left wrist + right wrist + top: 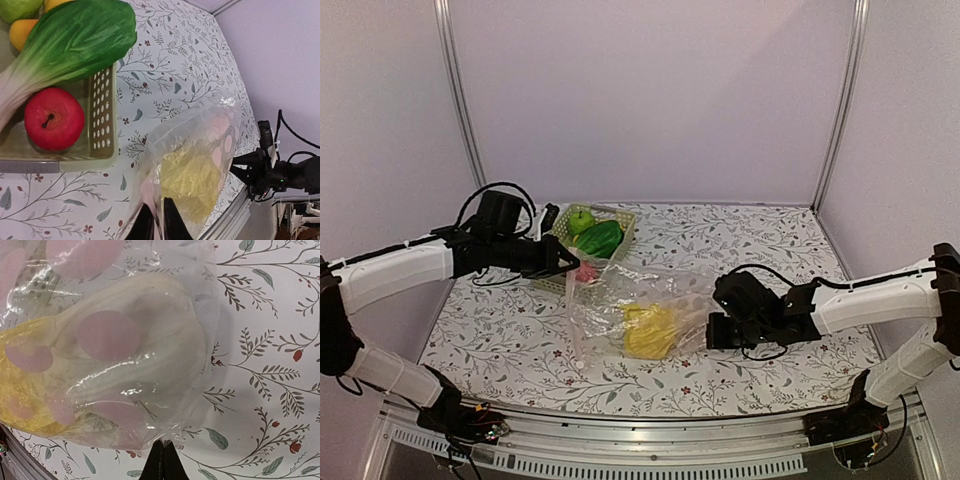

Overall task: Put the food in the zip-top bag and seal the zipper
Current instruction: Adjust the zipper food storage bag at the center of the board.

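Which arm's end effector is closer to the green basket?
Left. The left end effector sits beside the basket's front edge; the right end effector is across the clear bag, well away.

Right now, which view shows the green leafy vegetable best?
Left wrist: the green leafy vegetable lies close up, leaf and white stalk clear, across the basket. Top external shows a small green shape; right wrist shows none of it.

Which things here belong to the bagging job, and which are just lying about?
Job: zip-top bag, cabbage inside it, red fruit, dark green vegetable, green apple, yellow fruit.
Lying about: lattice basket holding the fruit, floral table cover.
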Controlling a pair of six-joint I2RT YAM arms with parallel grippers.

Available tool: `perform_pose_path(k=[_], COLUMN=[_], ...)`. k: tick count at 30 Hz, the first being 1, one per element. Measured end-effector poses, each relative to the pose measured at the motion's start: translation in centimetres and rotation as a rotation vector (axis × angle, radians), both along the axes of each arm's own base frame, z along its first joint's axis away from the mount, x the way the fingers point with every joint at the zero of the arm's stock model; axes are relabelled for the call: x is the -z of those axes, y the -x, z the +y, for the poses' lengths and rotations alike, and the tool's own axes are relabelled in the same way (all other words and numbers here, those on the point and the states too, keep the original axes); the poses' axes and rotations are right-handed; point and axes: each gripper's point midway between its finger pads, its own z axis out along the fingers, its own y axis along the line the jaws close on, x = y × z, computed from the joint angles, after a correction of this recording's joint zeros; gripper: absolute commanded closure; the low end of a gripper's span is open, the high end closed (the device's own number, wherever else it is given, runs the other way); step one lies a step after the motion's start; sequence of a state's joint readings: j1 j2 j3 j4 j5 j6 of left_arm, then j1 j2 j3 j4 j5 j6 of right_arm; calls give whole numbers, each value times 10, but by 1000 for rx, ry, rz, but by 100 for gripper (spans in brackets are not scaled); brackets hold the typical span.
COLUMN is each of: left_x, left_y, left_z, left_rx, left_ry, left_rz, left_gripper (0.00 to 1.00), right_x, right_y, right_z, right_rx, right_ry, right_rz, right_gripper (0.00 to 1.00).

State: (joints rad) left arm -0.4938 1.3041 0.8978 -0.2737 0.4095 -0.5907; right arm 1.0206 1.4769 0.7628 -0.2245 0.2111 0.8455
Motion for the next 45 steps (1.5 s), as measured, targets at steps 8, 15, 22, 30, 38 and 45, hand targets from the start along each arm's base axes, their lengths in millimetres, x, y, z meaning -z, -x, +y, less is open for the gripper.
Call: perform_pose_path(k=[8,15,22,30,38,45], left_x=[10,-9,58,101,111,117], left_y=[1,49,110,138,136,130], left_z=[1,18,31,27,6,-7], left_rx=[-9,-37,-69,-100,-73,-59], left_ry=[-69,-36,25,126,160,163], left_rz=[-45,-164,-25,127,186,210], left_gripper=[16,6,7,25,41,66], right_x=[3,3,3,1,0,0], right_y=[6,4,3,1,-1,-1], right_z=[-11,-13,-14,-9,-6,-6], right_rx=[24,41,47,43,42,42], right_ry=[0,-6,-8,-13,-16,-17], right_rz=[18,23,24,25,25,25], right_gripper=[100,100,100,100,100,100])
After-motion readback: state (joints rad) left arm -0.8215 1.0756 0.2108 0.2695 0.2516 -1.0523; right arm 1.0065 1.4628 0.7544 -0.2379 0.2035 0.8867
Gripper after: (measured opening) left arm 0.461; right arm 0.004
